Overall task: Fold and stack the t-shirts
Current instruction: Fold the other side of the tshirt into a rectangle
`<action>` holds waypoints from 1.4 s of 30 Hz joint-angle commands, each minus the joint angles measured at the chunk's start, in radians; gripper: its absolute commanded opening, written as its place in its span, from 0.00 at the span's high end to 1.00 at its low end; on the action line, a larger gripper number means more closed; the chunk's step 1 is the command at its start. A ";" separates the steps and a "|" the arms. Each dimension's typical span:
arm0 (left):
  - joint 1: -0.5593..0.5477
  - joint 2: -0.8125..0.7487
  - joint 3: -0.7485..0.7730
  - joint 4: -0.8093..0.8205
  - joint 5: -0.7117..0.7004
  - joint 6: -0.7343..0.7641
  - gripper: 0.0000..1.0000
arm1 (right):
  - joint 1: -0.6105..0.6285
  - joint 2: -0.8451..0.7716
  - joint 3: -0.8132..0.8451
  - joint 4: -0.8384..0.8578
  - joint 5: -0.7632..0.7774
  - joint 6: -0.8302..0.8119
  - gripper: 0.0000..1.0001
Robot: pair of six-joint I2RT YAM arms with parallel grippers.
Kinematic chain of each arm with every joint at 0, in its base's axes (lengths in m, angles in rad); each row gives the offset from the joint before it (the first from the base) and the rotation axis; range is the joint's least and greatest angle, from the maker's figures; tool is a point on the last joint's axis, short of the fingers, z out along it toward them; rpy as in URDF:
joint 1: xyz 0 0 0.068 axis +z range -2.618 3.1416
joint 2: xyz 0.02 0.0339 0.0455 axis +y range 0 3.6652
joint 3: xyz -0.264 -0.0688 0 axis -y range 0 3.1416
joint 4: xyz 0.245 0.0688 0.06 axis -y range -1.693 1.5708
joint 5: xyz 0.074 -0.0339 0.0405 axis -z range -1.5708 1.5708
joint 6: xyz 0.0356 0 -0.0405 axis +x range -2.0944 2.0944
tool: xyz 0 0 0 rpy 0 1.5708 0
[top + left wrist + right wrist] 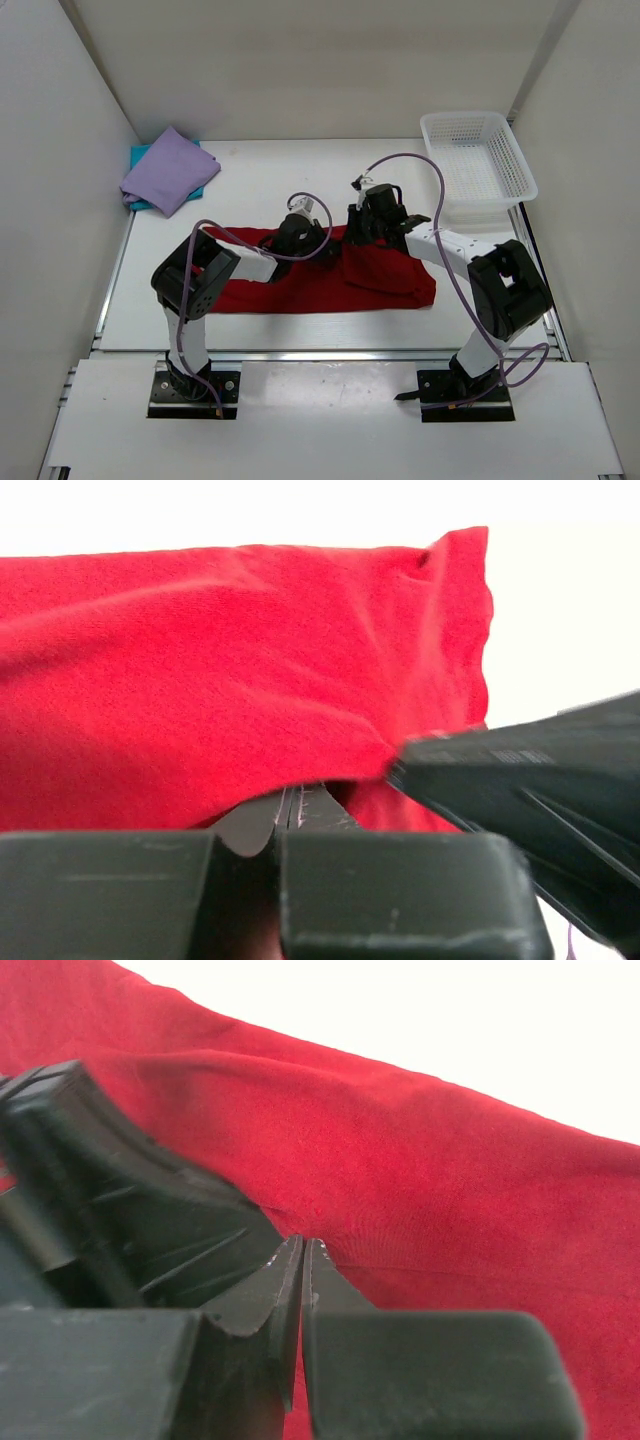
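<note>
Arms angled inward, left hand (295, 805) closed, right hand (303, 1250) closed, apparently just beside.

The dark red t-shirt (275, 296) lies flattened in a long band across the middle of the table (270, 170), running left to right. Its right part is doubled over into a rumpled, creased fold. The pale lavender t-shirt (168, 170) sits folded in the far left corner, askew on top of the folded teal t-shirt (140, 154), of which only edges show.
</note>
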 commanded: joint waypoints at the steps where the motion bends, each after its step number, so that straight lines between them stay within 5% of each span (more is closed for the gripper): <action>1: 0.010 0.029 0.055 -0.021 -0.028 0.004 0.95 | -0.007 -0.053 -0.008 0.045 -0.010 0.003 1.00; 11: 0.033 0.007 -0.016 -0.020 -0.090 -0.017 0.84 | -0.010 -0.041 -0.016 0.032 -0.012 -0.006 1.00; 16: 0.018 -0.152 -0.179 0.079 -0.044 -0.051 0.70 | -0.013 -0.010 -0.011 0.013 -0.018 -0.012 1.00; 22: 0.013 -0.406 -0.329 0.070 -0.019 -0.046 0.69 | 0.015 0.014 0.003 -0.046 -0.012 -0.024 0.99; 24: 0.044 -0.477 -0.369 0.068 -0.021 -0.055 0.68 | 0.022 -0.009 -0.006 -0.054 -0.015 -0.015 0.86; 27: 0.122 -0.514 -0.370 0.053 -0.021 -0.054 0.67 | 0.029 -0.100 -0.047 -0.053 -0.002 0.012 0.68; 30: 0.222 -0.447 -0.328 0.068 0.063 -0.071 0.67 | 0.004 -0.214 -0.130 -0.060 0.051 0.049 0.65; 34: 0.297 -0.338 -0.284 0.086 0.146 -0.114 0.67 | -0.112 -0.437 -0.349 -0.056 0.116 0.140 0.95; 37: 0.354 -0.278 -0.281 0.109 0.186 -0.147 0.67 | -0.223 -0.620 -0.515 -0.048 0.107 0.192 1.00; 42: 0.452 -0.212 -0.319 0.158 0.237 -0.196 0.68 | -0.304 -0.776 -0.666 -0.076 0.099 0.201 0.73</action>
